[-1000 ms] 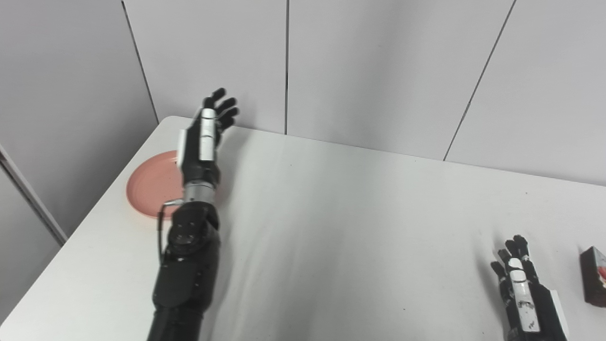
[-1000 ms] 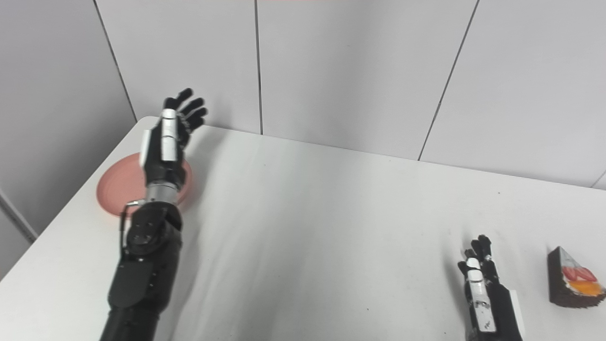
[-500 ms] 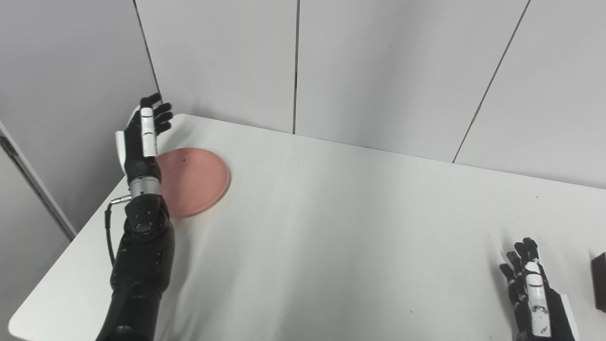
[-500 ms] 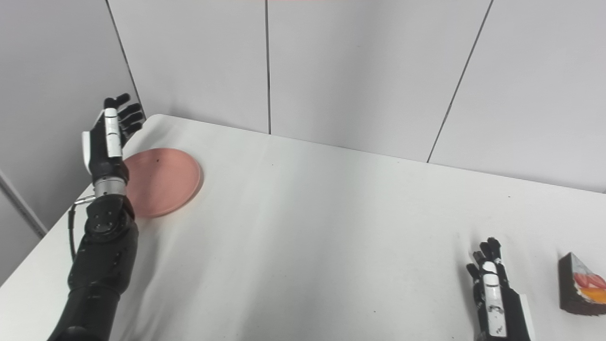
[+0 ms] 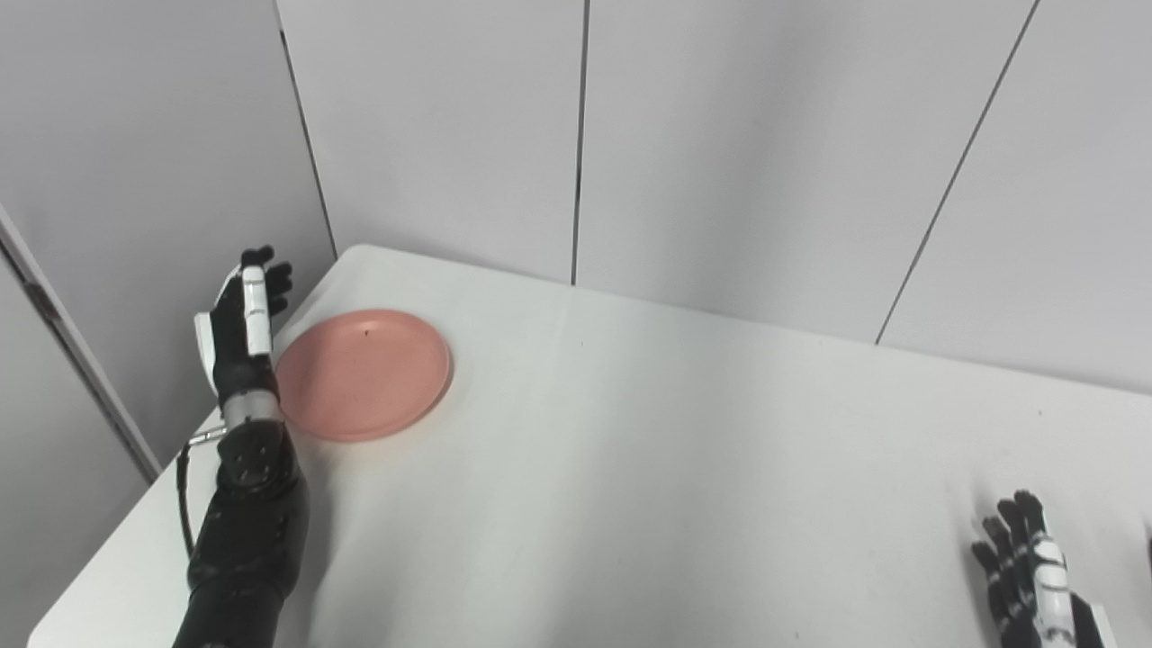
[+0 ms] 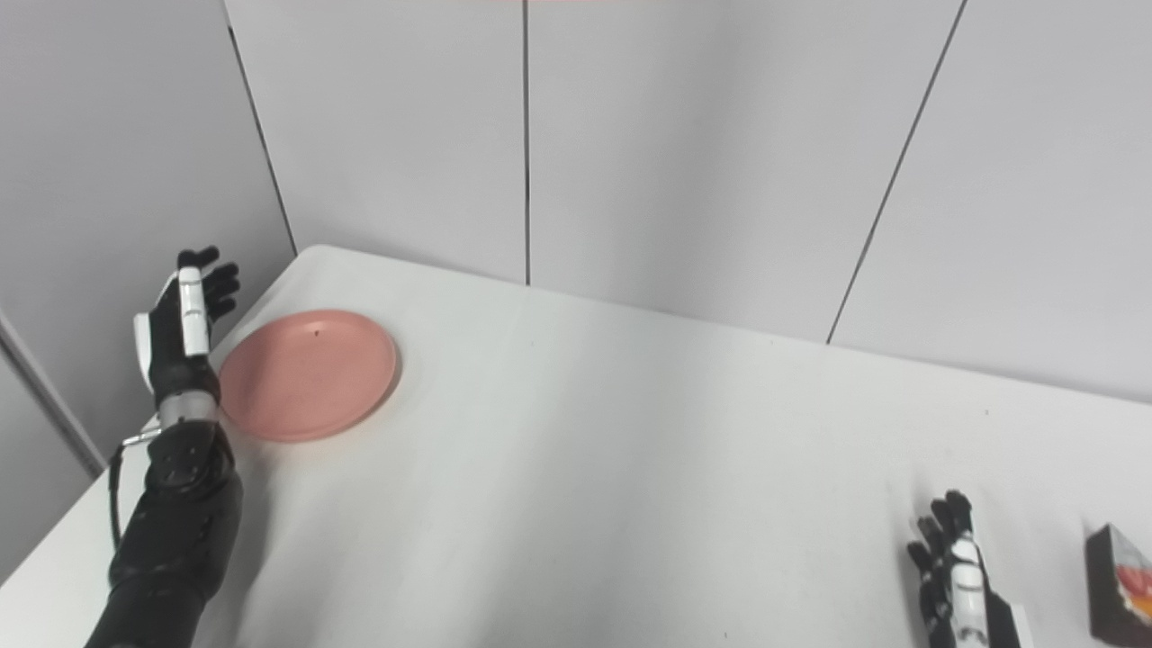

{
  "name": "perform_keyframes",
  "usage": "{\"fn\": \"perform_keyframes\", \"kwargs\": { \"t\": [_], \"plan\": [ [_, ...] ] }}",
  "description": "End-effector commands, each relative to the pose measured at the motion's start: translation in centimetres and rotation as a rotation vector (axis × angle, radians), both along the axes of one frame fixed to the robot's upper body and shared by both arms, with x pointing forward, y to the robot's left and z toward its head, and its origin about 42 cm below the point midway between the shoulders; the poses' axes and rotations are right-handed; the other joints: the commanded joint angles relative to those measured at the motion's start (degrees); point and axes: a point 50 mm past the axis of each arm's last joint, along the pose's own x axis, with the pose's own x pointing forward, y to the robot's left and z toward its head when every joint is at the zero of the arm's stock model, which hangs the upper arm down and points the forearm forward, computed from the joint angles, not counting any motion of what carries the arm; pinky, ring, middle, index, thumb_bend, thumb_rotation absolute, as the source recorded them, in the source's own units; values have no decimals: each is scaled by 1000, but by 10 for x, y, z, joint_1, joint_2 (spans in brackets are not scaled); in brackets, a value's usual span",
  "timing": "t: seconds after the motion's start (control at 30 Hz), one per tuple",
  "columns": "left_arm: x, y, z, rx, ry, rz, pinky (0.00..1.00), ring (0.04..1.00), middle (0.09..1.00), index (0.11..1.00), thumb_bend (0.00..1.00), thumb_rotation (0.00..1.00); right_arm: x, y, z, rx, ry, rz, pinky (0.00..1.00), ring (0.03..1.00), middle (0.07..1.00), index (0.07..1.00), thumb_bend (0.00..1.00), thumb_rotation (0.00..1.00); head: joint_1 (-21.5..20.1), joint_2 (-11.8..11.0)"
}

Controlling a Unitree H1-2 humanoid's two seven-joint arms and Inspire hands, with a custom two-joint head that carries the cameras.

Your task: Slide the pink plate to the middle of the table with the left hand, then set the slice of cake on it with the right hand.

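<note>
Left eye view: left hand (image 5: 236, 328) is hovering just left of the pink plate (image 5: 362, 374), fingers spread, holding nothing. Right hand (image 6: 956, 580) is resting near the slice of cake (image 6: 1119, 585), fingers apart and empty.

The left hand (image 6: 180, 337) hangs empty just left of the pink plate (image 6: 308, 374); the right hand (image 6: 958, 576) rests near the cake slice (image 6: 1119, 585).

Lighting is pretty even and soft, kind of cool grey-white overall. The white table (image 5: 630, 432) picks up a mild sheen toward its far side but nothing blows out. Shadows on it are faint: a soft one just right of the left arm, another beside the pink plate (image 5: 363, 373). Everything looks reasonably sharp, slightly grainy.
</note>
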Motion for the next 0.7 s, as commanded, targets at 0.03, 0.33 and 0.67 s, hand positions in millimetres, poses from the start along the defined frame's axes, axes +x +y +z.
{"fn": "perform_keyframes", "kwargs": {
  "t": [0.03, 0.33, 0.67],
  "plan": [
    [2, 15, 20, 79, -31, 38, 773, 748, 738, 747, 730, 1000, 1, -4, 13, -6, -62, -10, 1000, 1000, 1000, 1000, 131, 1000, 1, 1],
    [2, 9, 5, 94, 51, 52, 793, 777, 768, 768, 732, 1000, 1, -5, 13, -14, -69, -12, 1000, 1000, 1000, 1000, 116, 1000, 2, 2],
    [3, 4, -8, 103, 174, -20, 826, 831, 814, 808, 751, 1000, 1, -6, 13, -7, -59, -15, 1000, 1000, 1000, 1000, 122, 1000, 2, 5]
  ]
}}
